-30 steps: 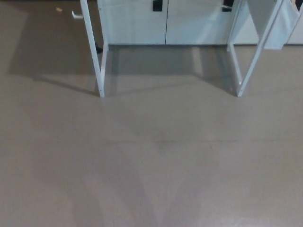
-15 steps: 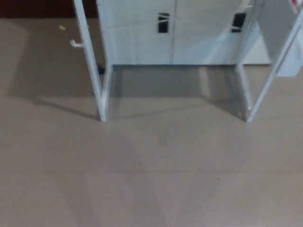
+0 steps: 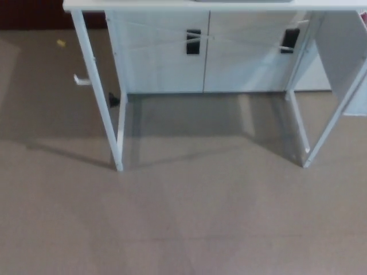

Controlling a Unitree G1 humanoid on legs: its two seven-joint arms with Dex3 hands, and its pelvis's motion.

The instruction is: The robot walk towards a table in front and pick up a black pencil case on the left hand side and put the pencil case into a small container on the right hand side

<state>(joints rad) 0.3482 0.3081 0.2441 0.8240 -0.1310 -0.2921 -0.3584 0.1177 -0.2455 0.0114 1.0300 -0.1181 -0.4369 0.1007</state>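
The whole view has shifted, a camera move: the white table (image 3: 189, 6) now shows its front edge at the top, its legs lower in the picture. Neither hand is in view, so their state is unknown. Only the very bottom of the container shows; the pencil case is not visible, presumably on the tabletop above that edge. Walking on blind risks knocking the table's front legs, jolting whatever sits above

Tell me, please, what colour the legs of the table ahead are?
White; the thin metal table legs show best in the head view, standing on the grey-brown floor.
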